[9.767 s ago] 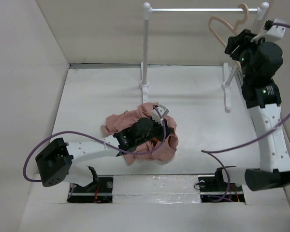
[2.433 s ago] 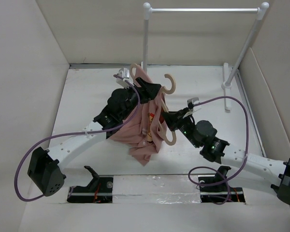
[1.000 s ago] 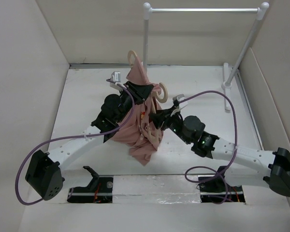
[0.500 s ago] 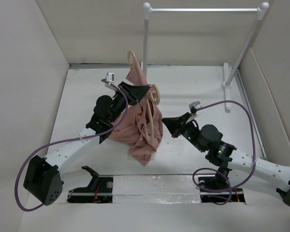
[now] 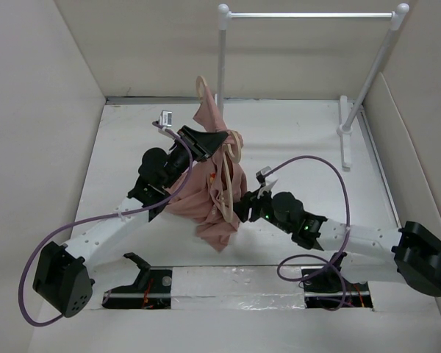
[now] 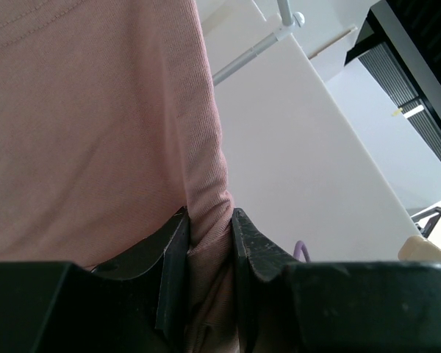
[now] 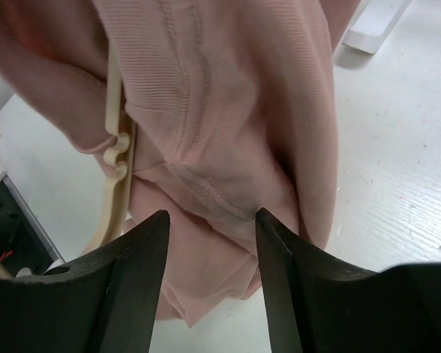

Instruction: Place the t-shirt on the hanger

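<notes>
Above mid bench (image 5: 301,140), lifted clear of the surface: the t-shirt (image 5: 202,195) hangs bunched from the left gripper (image 5: 213,140), jaws narrow and pinched on a fold of pink cloth near the top, w/ the hanger (image 5: 226,195) threaded part-way through it.

What's new: half a sec ago the right gripper (image 5: 242,208) sat backed off to the right, clear of the cloth. Now it's in again, low on the shirt's right side, jaws wide. On the wrist cam a seamed fold hangs just ahead of them, not clamped. A full sec ago that gripper was up by the hook (image 5: 237,141). My read: I've let go of the hanger and re-aimed at the lower cloth, prob. to tug it down over the shoulders. The hanger hasn't dropped, so the cloth and the left pinch seem to carry it for now. Shirt is on only partly; not dressed square yet.

Orientation: hanger stands nearly on end. Its long axis runs steeply, one rounded end poking out of the cloth at the far top, the other low on the near side, notched tip visible on the right wrist cam. Hook points right. Shirt's length follows approx. the same line, hem lowest, toward me.
</notes>
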Action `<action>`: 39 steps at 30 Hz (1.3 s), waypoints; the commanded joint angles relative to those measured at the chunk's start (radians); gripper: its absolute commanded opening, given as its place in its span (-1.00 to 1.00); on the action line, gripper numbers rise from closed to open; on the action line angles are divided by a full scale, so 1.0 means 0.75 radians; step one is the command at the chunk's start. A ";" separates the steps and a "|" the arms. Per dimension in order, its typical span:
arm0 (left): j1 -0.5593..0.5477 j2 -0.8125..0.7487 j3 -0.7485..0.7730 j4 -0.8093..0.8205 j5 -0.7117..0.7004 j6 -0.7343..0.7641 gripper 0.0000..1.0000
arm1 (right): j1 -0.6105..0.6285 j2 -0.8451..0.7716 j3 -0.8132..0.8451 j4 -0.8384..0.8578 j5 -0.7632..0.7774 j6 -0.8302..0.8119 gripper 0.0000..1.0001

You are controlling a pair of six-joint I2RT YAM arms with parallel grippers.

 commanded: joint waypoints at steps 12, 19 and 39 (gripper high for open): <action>0.008 -0.039 0.019 0.194 0.029 -0.036 -1.00 | -0.054 0.096 0.125 0.128 -0.027 -0.060 -0.77; 0.106 0.077 0.062 0.433 0.023 -0.097 -1.00 | 0.055 0.025 0.007 0.028 -0.060 0.075 -1.00; 0.233 0.468 0.405 0.683 -0.022 -0.026 -1.00 | 0.304 -0.268 -0.081 -0.422 -0.096 0.306 -1.00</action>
